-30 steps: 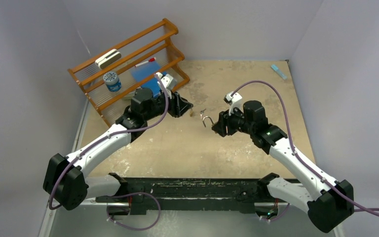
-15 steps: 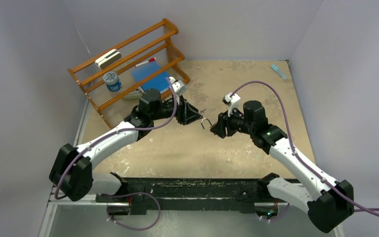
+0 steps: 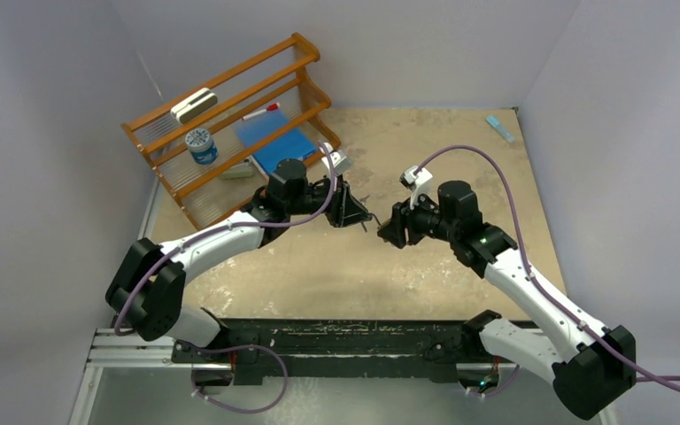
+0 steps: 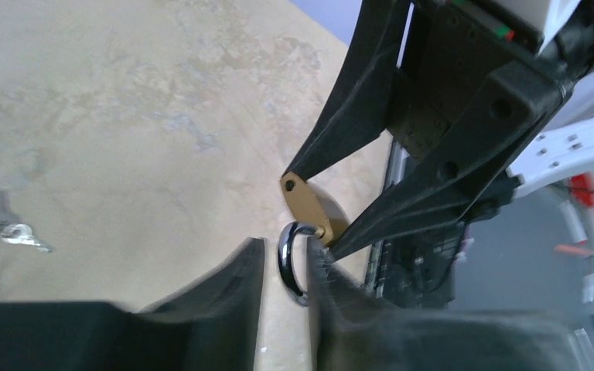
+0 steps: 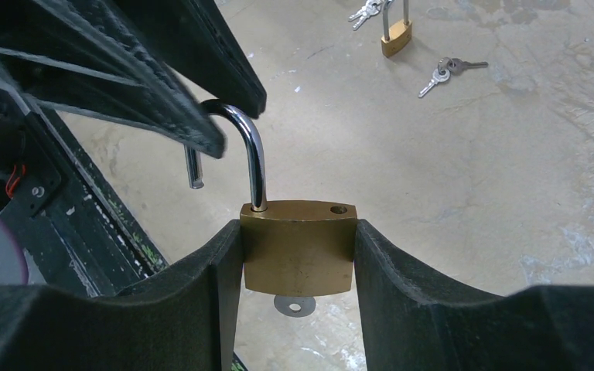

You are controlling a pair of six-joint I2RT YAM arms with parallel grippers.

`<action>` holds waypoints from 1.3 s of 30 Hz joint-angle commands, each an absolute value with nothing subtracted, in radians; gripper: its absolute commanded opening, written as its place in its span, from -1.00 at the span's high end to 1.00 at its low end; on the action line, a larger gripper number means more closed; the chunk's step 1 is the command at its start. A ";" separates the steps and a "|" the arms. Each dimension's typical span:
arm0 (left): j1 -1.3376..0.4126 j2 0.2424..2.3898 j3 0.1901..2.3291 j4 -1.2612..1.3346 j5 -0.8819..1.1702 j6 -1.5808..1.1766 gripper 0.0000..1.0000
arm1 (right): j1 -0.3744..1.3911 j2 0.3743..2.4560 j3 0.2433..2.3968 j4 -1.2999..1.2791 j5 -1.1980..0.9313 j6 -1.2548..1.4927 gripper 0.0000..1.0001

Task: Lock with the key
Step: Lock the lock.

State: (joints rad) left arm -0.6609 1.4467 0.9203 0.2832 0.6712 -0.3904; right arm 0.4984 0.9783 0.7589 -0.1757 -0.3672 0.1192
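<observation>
1. Above mid-table, your right gripper (image 5: 298, 232) is clamped on the brass sides of the padlock (image 5: 298, 259), which it holds upright and clear of the table (image 5: 472, 193).
2. Note the shackle (image 5: 255, 154): it stands open, with its free end swung away from the hole (image 5: 340, 209) in the top of the body.
3. Your left gripper (image 4: 286, 259) has its fingers apart, one on each side of the shackle bend. I cannot tell whether they pinch it yet.
4. The step in hand looks like closing the shackle. Close lightly on the bend, swing the free end round until it sits over the hole, and only then press down.
5. Press straight along the shackle's leg. A sideways push could twist the body out of the right fingers, which grip only its smooth sides.
6. What looks like a key head (image 5: 292, 305) shows beneath the body. Stay clear of it, since you will likely need to turn it once the shackle seats.
7. Ignore the spare lock (image 5: 396, 39) and loose keys (image 5: 445, 73) lying well apart on the table.
</observation>
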 commanded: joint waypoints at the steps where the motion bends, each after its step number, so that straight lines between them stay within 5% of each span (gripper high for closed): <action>1: -0.682 1.473 0.961 0.403 0.730 -0.435 0.92 | 0.503 0.958 0.807 -0.117 -0.409 0.118 1.00; 10: -0.696 1.446 0.908 0.570 0.756 -0.482 1.00 | 0.502 0.961 0.809 -0.098 -0.399 0.139 1.00; 13: -0.696 1.428 0.892 0.648 0.760 -0.520 1.00 | 0.503 0.966 0.792 -0.055 -0.446 0.152 0.07; 15: -0.696 1.412 0.891 0.659 0.766 -0.522 1.00 | 0.502 0.951 0.770 -0.017 -0.457 0.160 -0.35; 16: -0.696 1.398 0.892 0.654 0.766 -0.517 1.00 | 0.502 0.935 0.756 -0.005 -0.457 0.161 -0.80; 17: -0.695 1.386 0.892 0.642 0.764 -0.505 1.00 | 0.502 0.915 0.740 0.026 -0.470 0.163 -0.95; 23: -0.696 1.332 0.910 0.545 0.748 -0.431 1.00 | 0.503 0.790 0.614 0.271 -0.559 0.211 -0.98; 39: -0.694 1.288 0.948 0.489 0.674 -0.410 1.00 | 0.505 0.942 0.648 0.306 -0.677 0.172 -0.98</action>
